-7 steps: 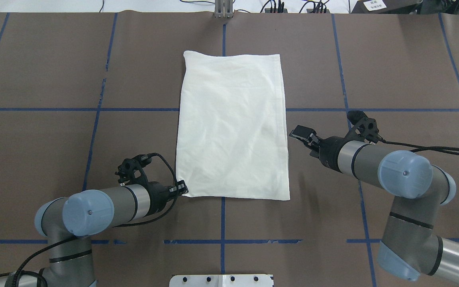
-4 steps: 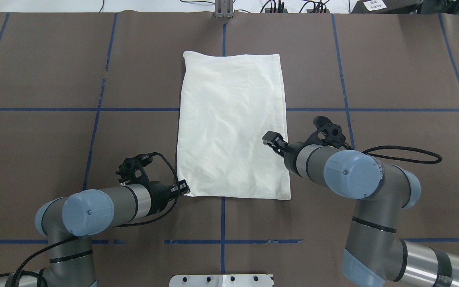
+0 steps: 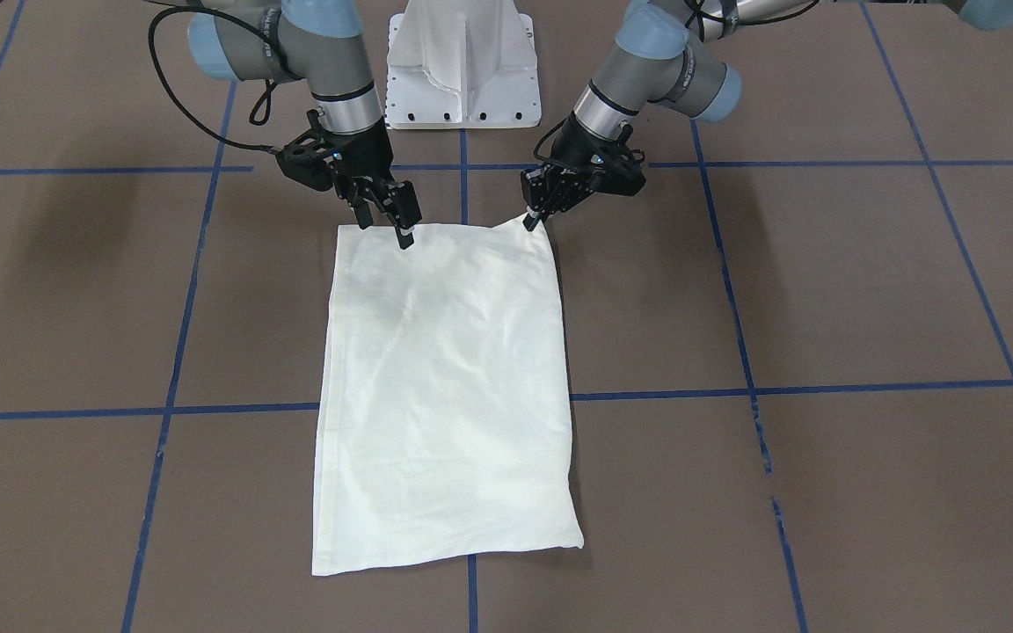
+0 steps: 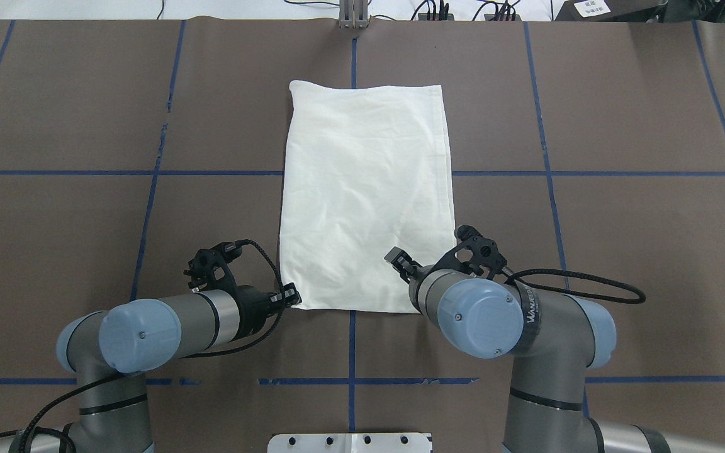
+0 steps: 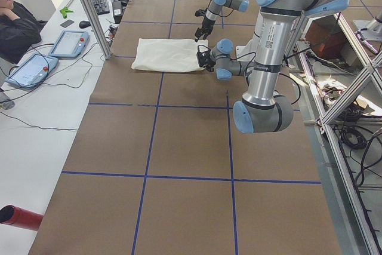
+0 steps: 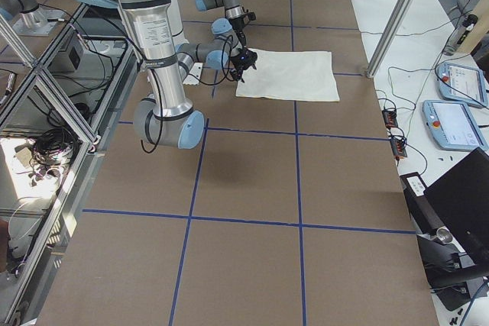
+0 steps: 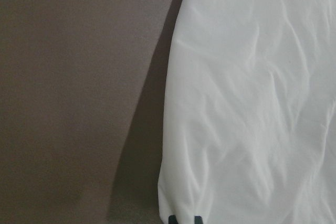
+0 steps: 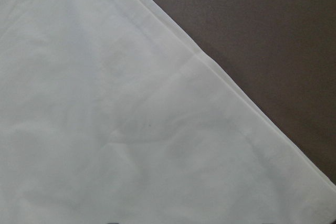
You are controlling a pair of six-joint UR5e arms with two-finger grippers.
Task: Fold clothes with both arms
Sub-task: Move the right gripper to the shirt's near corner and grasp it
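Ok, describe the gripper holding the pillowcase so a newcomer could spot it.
On the brown, blue-taped table lies a folded cream-white cotton pillowcase. At its corner nearest the left arm sits the black two-finger left gripper. Unlike the open right gripper over the fabric, it is shut on that corner.

We are seeing the pillowcase (image 4: 365, 189) as soft, matt, creased cloth on the table's (image 4: 620, 113) matt brown paper cover, with the left arm (image 4: 202, 318) and right arm (image 4: 545, 415) in smooth silver-grey metal.
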